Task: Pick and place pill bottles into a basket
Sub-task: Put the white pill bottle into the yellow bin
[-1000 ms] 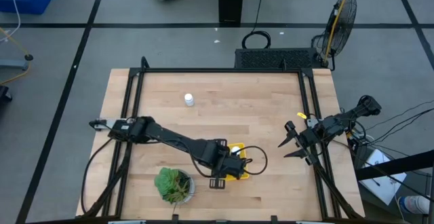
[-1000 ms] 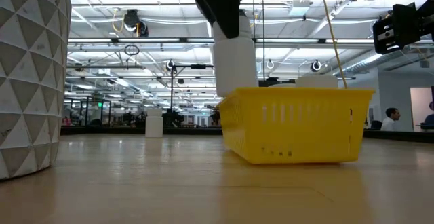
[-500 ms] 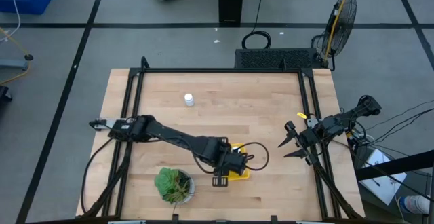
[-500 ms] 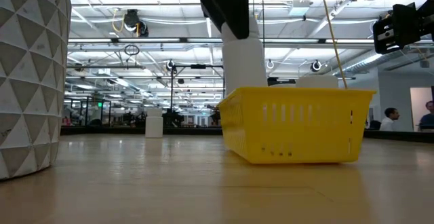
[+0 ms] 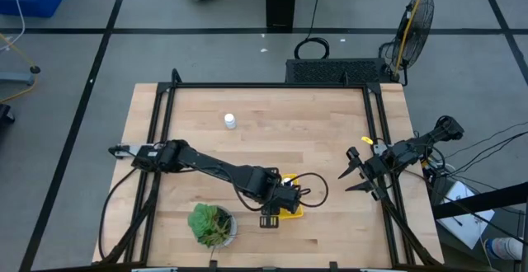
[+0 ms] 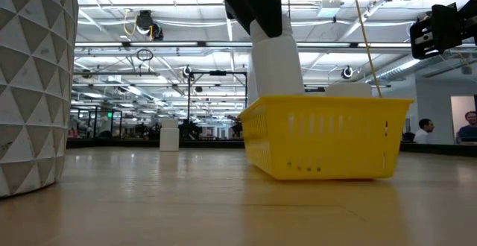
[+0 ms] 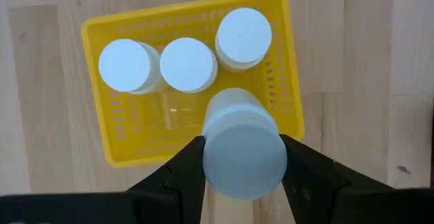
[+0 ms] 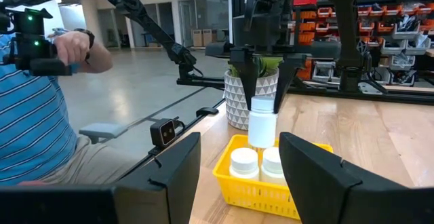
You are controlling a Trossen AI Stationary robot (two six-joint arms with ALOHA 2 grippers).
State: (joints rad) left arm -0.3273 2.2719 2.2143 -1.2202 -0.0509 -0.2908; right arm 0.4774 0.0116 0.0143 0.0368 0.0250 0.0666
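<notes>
My left gripper (image 7: 244, 149) hangs over the yellow basket (image 7: 135, 153), shut on a white pill bottle (image 7: 243, 157). In the low view that bottle (image 6: 277, 67) stands roughly upright above the basket (image 6: 328, 138), its lower end hidden behind the basket's wall. Three white-capped bottles (image 7: 188, 64) stand inside the basket on their bases. One more bottle (image 5: 230, 121) stands on the table at the far left. My right gripper (image 5: 351, 179) waits open and empty at the table's right edge. My left gripper pinches the bottle's upper end (image 6: 268, 45) between its two fingers (image 7: 180, 176), one on each side of the round body. The fingers come from above, pointing down. The bottle hangs roughly upright below them, clear of the table.
A green potted plant (image 5: 210, 225) in a white faceted pot (image 6: 33, 89) stands just left of the basket, near the front edge. Black rails (image 5: 161, 140) run along the table's sides. A seated person (image 8: 34, 115) shows beyond the table in the right wrist view.
My left gripper has gone a little toward the table's right edge with the bottle still in its hold, so the bottle now hangs farther over the basket. The basket and the bottles in it have stayed where they were.
</notes>
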